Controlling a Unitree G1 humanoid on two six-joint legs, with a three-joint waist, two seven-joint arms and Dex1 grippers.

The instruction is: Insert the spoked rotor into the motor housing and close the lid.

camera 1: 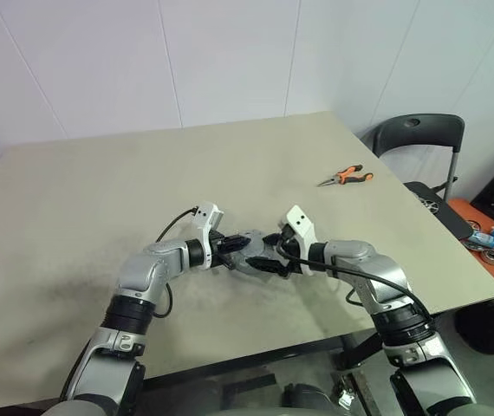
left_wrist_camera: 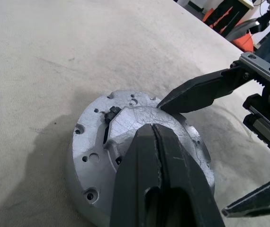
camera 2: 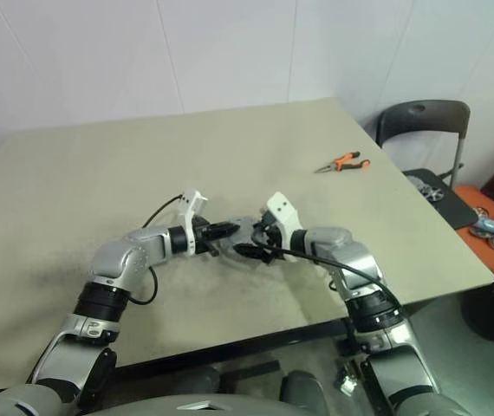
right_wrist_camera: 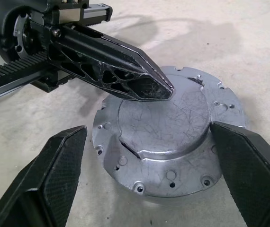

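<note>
One lid (right_wrist_camera: 168, 137), one pliers (camera 1: 347, 176), two grippers (left_wrist_camera: 159, 156) (right_wrist_camera: 147, 179).

orange-handled pliers (camera 1: 346, 177) on table (camera 1: 74, 217), black chair (camera 1: 416, 134)

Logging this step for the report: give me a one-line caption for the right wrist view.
Lid seated on the motor housing, open right tool straddling it, shut left tool pressing its top.

Beige table (camera 1: 100, 199) against pale panelled walls (camera 1: 230, 52), orange-handled pliers (camera 1: 347, 176) near its far right edge, dark folding chair (camera 1: 416, 139) beside it, grey floor (camera 2: 455, 347), even indoor light.
</note>
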